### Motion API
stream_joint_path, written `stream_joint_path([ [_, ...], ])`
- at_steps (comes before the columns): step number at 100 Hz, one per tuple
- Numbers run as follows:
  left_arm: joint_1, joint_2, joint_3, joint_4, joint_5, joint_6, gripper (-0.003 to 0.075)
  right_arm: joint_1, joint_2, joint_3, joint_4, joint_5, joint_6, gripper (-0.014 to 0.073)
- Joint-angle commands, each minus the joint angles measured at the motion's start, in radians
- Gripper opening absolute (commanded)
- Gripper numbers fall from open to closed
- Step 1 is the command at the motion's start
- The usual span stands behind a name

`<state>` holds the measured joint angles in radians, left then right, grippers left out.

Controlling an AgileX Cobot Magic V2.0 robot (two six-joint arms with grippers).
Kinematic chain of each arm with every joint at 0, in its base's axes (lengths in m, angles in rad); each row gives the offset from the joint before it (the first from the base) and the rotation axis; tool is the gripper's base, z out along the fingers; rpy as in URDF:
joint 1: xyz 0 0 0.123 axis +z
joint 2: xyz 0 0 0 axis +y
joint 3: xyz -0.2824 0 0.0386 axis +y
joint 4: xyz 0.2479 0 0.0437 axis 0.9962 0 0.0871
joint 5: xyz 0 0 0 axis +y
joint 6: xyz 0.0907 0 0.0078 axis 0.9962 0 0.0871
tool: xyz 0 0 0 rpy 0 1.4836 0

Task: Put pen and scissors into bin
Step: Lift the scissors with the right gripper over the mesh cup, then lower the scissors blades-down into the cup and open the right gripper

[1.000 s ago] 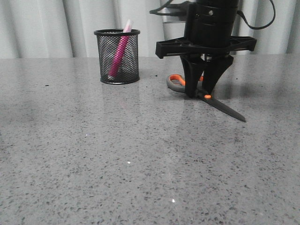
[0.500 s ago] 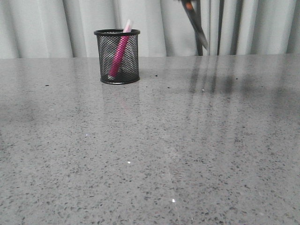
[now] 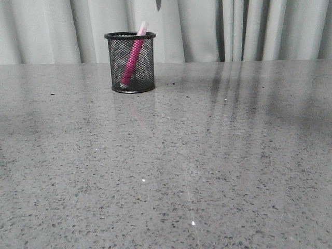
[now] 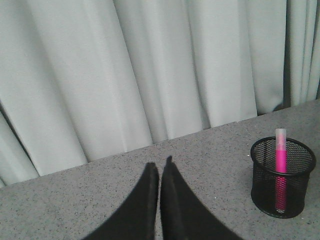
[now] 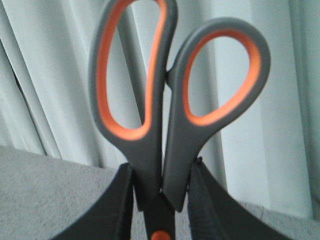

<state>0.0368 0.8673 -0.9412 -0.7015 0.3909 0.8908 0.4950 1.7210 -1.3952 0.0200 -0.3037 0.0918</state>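
Observation:
The black wire-mesh bin [image 3: 147,67] stands at the back left of the table, and the pink pen [image 3: 133,56] leans inside it with its pale cap above the rim. My right gripper [image 5: 162,167] is shut on the scissors [image 5: 175,140] just above the orange pivot dot, with the orange-lined loops pointing up, close in front of the wrist camera. A dark tip [image 3: 158,4] at the top edge of the front view may be the blade. My left gripper [image 4: 160,167] is shut and empty, above the table to one side of the bin [image 4: 283,200] and pen [image 4: 280,160].
Pale pleated curtains [image 3: 197,28] hang behind the table's far edge. The grey speckled table top [image 3: 171,166] spreads in front of the bin. Neither arm shows in the front view.
My right gripper has lifted the scissors off the table, up and to the left, out of the top of the front view. The bin and pen have not moved.

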Motion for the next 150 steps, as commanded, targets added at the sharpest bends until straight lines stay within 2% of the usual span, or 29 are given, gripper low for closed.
stream_joint_path([
  [1,0.002,-0.009,-0.024,-0.031,-0.062,-0.009,-0.0019,0.001,-0.006,-0.079,-0.02,-0.136,-0.009,-0.0076],
  [15,0.002,-0.009,-0.024,-0.031,-0.062,-0.009,-0.0019,0.001,0.064,-0.159,-0.02,-0.133,-0.009,-0.0076],
  [25,0.002,-0.009,-0.024,-0.031,-0.062,-0.009,-0.0019,0.001,0.099,-0.197,-0.02,-0.074,-0.009,-0.0076],
  [44,0.002,-0.009,-0.024,-0.031,-0.062,-0.009,-0.0019,0.008,0.138,-0.197,-0.02,0.029,-0.009,-0.0076],
  [85,0.002,-0.009,-0.024,-0.031,-0.062,-0.009,-0.0019,0.042,0.199,-0.197,-0.02,0.022,-0.009,-0.0076],
  [113,0.002,-0.009,-0.024,-0.031,-0.062,-0.009,-0.0019,0.042,0.199,-0.197,-0.02,0.118,-0.009,-0.0074],
  [123,0.002,-0.009,-0.024,-0.031,-0.062,-0.009,-0.0019,0.042,0.195,-0.197,-0.042,0.118,-0.009,-0.002],
  [142,0.002,-0.009,-0.024,-0.031,-0.062,-0.009,-0.0019,0.042,0.189,-0.197,-0.068,0.126,-0.009,0.0206],
  [150,0.002,-0.009,-0.024,-0.031,-0.062,-0.009,-0.0019,0.042,0.189,-0.197,-0.068,0.146,-0.009,0.0241],
])
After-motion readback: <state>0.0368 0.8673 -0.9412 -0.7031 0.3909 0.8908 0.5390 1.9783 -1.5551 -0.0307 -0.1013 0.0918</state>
